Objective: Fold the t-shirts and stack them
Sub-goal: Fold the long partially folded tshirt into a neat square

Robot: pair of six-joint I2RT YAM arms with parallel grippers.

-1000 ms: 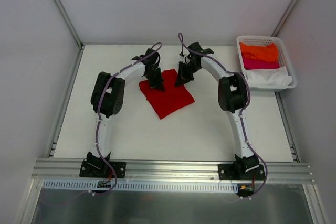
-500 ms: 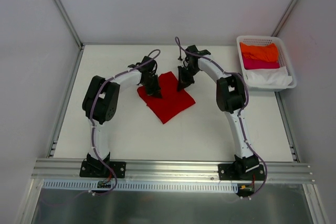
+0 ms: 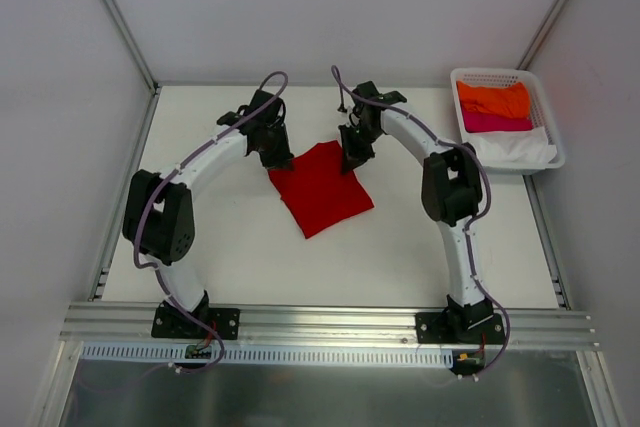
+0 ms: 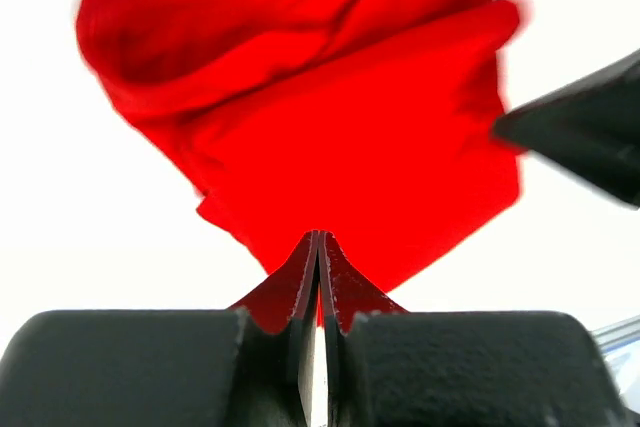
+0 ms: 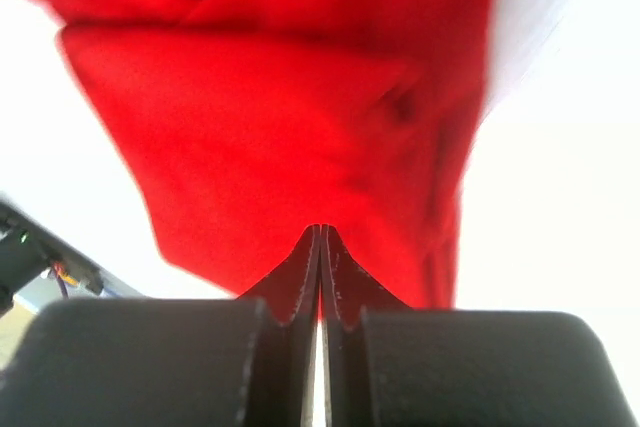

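The basket (image 3: 487,71) is seen only overhead; the red t-shirt (image 3: 320,190) lies loose below left gripper (image 3: 279,158) and right gripper (image 3: 351,161), arms arched inward.

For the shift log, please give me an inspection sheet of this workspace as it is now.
Surface: white table, one shirt on it.
Job's things: red shirt folded flat at centre; orange shirt, magenta shirt and white shirt in the basket, far right corner.
Clutter: nothing seen.
Grippers: left gripper and right gripper both shut, at the red shirt's far side; no pinch on cloth.
Cables: purple cables run along both arms.
Surroundings: white walls, metal rail at near edge.
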